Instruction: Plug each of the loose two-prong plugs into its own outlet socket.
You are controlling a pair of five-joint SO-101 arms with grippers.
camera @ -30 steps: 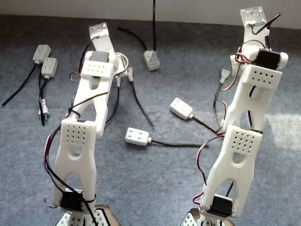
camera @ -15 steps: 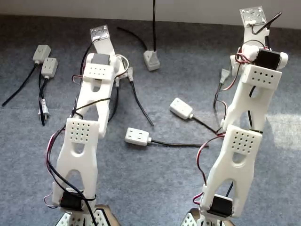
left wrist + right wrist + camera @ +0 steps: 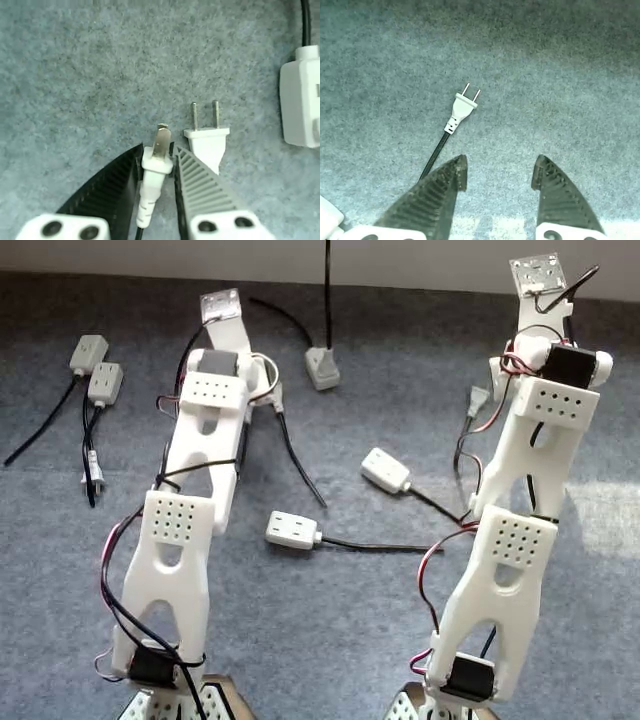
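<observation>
While your left gripper point(image 3: 158, 150) was pinching one two-prong plug point(image 3: 156, 161) by its body, prongs pointing out past the fingertips, you were in the carrying step: plug gripped, not yet seated. A second plug point(image 3: 206, 141) lay just beside it on the grey carpet point(image 3: 75, 75), and a white outlet socket point(image 3: 299, 97) sat near, off to one side. Your next move, as I judged it, called for swinging the gripped plug toward that socket, lining both prongs up with its slots and pushing in straight. Your right gripper point(image 3: 501, 159) hung spread and empty above the carpet, with a third plug point(image 3: 462, 108) lying apart ahead of it, untouched.
</observation>
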